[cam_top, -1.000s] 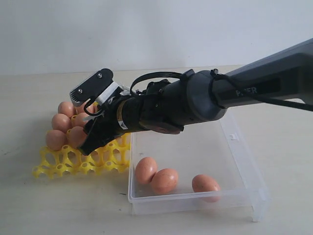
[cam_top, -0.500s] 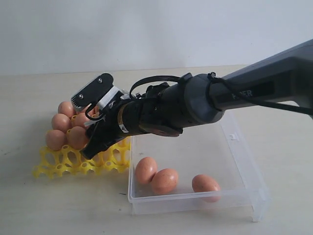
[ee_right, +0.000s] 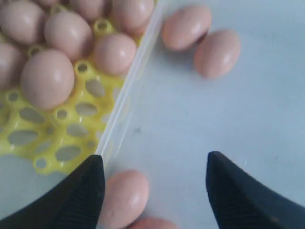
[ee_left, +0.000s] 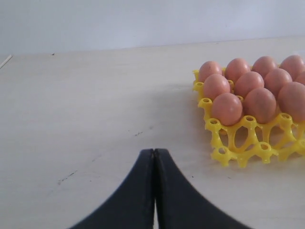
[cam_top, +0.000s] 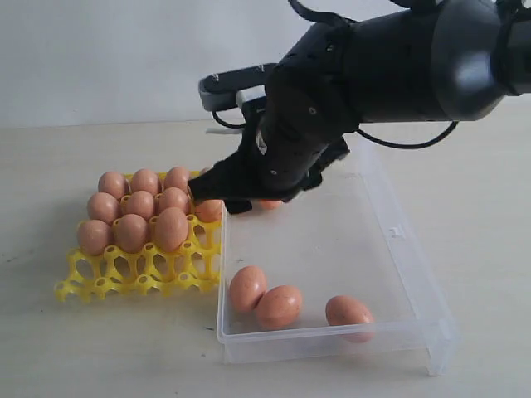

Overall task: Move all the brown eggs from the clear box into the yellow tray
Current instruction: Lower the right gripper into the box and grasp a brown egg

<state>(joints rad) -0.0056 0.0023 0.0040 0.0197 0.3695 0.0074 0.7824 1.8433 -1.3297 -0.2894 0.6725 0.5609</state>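
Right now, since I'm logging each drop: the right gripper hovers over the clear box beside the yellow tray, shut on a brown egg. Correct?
Not quite. The right gripper is open and holds nothing; the right wrist view shows its jaws spread wide. It does hover over the clear box beside the yellow tray.

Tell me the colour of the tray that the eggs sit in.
Bright yellow. The tray shows best in the exterior view.
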